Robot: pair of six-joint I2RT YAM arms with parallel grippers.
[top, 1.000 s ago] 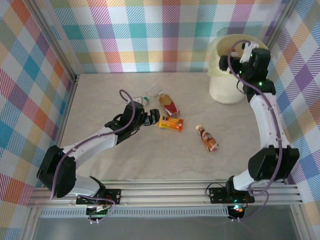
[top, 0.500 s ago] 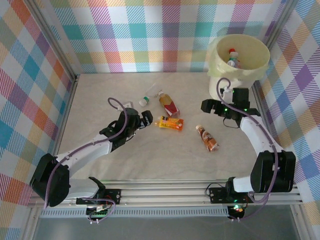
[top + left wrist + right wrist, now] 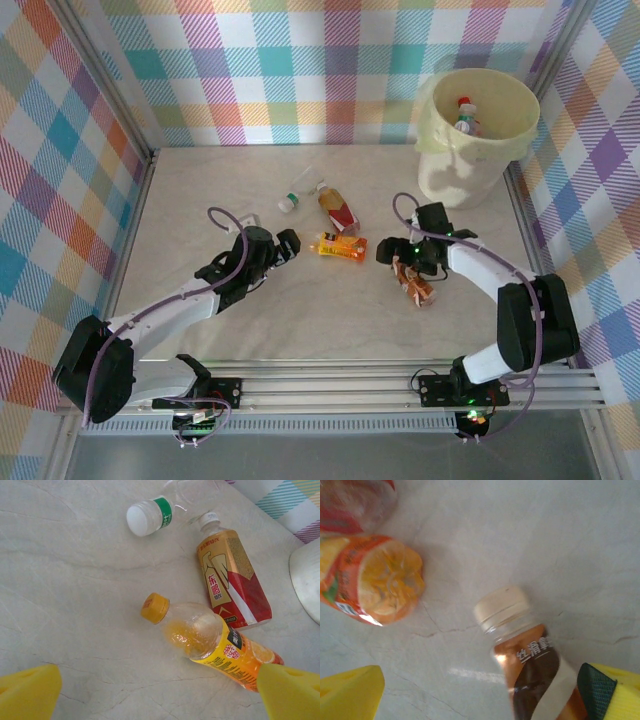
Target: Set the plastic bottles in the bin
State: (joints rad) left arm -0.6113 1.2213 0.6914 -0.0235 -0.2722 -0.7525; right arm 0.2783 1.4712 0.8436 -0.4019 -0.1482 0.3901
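Note:
The bin, a pale cream bucket, stands at the back right with bottles inside. On the table lie a clear green-labelled bottle, a red-and-gold one, an orange juice bottle and a brown bottle. My left gripper is open, just left of the orange bottle's cap. My right gripper is open, low over the brown bottle, whose neck lies between the fingers, close to the right fingertip.
Checked walls enclose the table on three sides. The bin's side shows at the right edge of the left wrist view. Bare tabletop stretches left of the bottles and along the front edge.
My right arm swung from over the bin down to the brown bottle on the table. My left gripper drew back a little to the left, away from the bottles.

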